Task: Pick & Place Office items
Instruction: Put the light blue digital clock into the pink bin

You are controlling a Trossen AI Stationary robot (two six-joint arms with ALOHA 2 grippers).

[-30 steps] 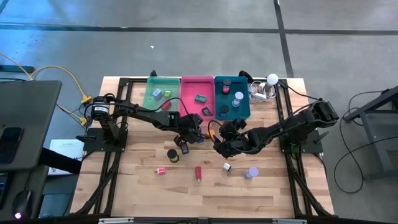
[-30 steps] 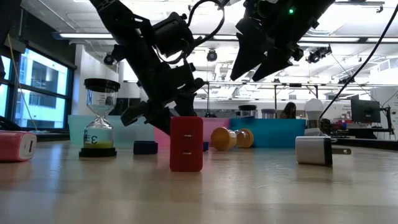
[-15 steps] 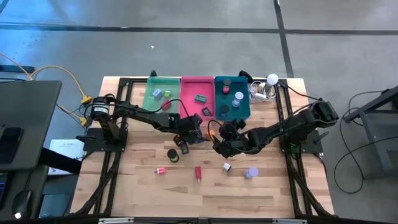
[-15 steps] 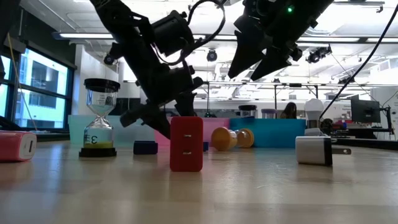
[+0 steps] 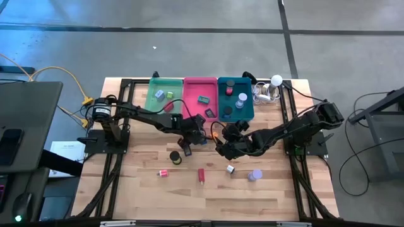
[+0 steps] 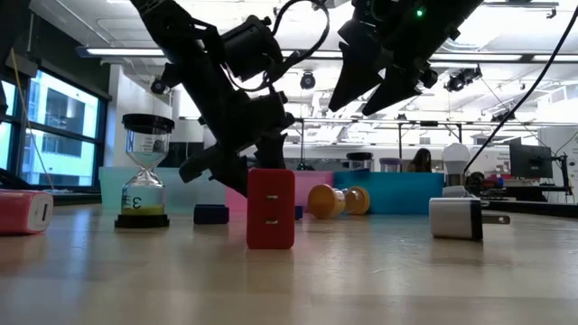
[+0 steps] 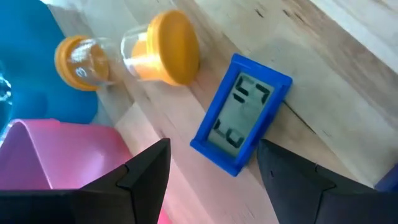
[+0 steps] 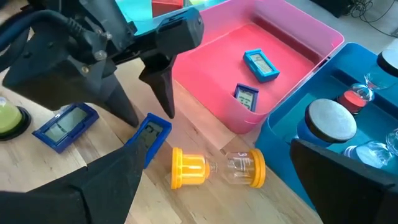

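Movement is slight. On the left, the left gripper point(image 7: 213, 146) has spread its fingers a little wider than a second ago. It has barely shifted otherwise, and it hangs low over a blue clock point(image 7: 241, 121). The clock lies flat on the wood between the two tips, just in front of the pink tray point(image 8: 311, 37). Neither tip appears to touch it. I'd judge the clock is either freshly let go or about to be taken, and it is not yet in a tray. To its right, the right gripper point(image 6: 350, 108) has not stirred. It hovers above the table with its pincer wide and empty, over an orange hourglass point(image 8: 217, 169) lying on its side by the teal tray point(image 8: 280, 124).

Loose items across the table point(image 5: 139, 189), from left to right:
- a pink charger point(image 6: 23, 212)
- a standing black hourglass point(image 6: 143, 171)
- a second blue clock point(image 8: 65, 126)
- a red block point(image 6: 270, 208)
- a white charger point(image 6: 456, 218)
- a lavender cylinder point(image 5: 255, 174)

None of these has moved, so plenty of sorting remains. The green tray point(image 5: 163, 94) and its two neighbours already hold a few pieces.

Beyond the bench, bright windows stand at the left and strip lights run across the ceiling. A person point(image 6: 420, 161) sits far back toward the right, near a monitor.
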